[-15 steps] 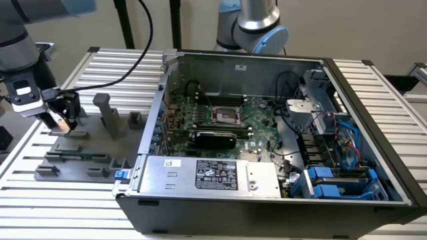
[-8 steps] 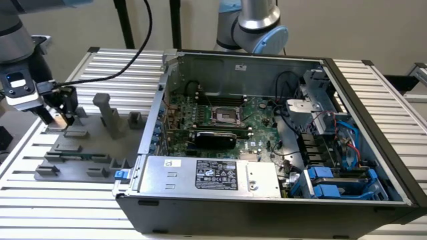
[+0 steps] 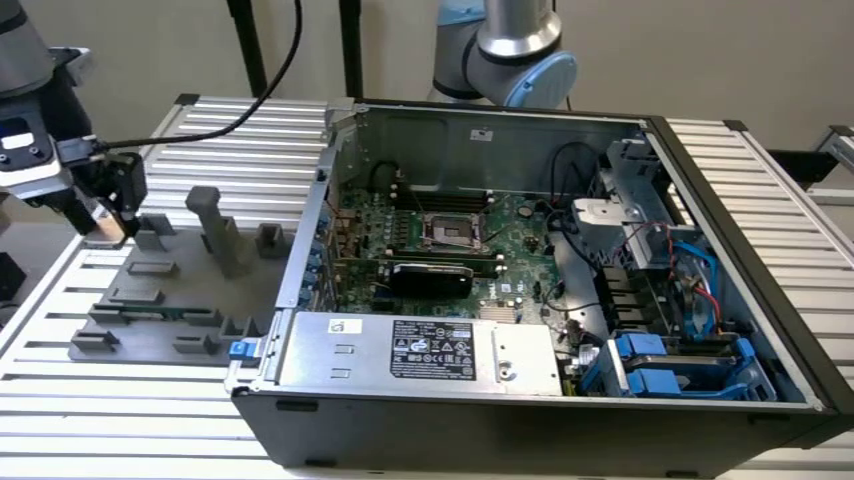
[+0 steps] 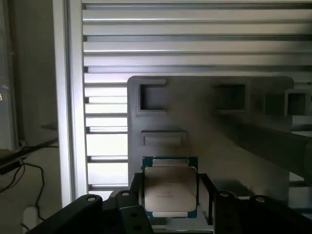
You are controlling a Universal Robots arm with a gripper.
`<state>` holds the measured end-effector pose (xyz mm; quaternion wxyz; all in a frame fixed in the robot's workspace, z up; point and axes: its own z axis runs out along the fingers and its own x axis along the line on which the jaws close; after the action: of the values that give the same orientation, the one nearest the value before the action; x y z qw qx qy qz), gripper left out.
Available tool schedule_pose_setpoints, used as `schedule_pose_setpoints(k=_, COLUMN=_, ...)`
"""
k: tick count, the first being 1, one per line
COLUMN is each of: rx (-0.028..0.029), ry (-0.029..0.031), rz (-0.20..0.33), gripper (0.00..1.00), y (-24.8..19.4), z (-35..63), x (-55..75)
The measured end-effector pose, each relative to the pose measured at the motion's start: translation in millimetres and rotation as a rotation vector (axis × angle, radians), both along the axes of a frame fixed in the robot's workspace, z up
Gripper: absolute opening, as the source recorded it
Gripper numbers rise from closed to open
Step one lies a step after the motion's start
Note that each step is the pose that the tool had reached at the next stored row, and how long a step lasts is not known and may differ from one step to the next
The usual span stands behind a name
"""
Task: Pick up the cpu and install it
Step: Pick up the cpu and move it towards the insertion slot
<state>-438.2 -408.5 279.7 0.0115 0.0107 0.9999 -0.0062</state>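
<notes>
Pincer point(image 3: 104, 226), over the slatted desk point(image 3: 227, 125) at a corner of the grey parts tray point(image 3: 187, 290), is clamped on two opposite edges of the cpu point(image 4: 169, 187), judged light, rigid, slick-topped and fragile underneath: hold by edges only.

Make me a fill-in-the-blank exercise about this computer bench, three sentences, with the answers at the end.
1. The pincer hangs over the grey tray, which sits on the exterior view's ____, beside the open computer case.
2. The cpu has a shiny ____-coloured top.
3. The drive brackets inside the case are coloured ____.
Missing words: left; silver; blue.
</notes>
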Motion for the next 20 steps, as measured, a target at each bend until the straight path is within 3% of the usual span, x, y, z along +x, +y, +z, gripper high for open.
schedule_pose_setpoints(k=10, rx=-0.0008, ry=0.0, rz=0.0, gripper=0.54, y=0.9, z=45.5, x=6.9)
schedule_pose_setpoints(k=20, rx=-0.0008, ry=0.0007, rz=0.0, gripper=0.54, y=1.0, z=90.9, x=47.8)
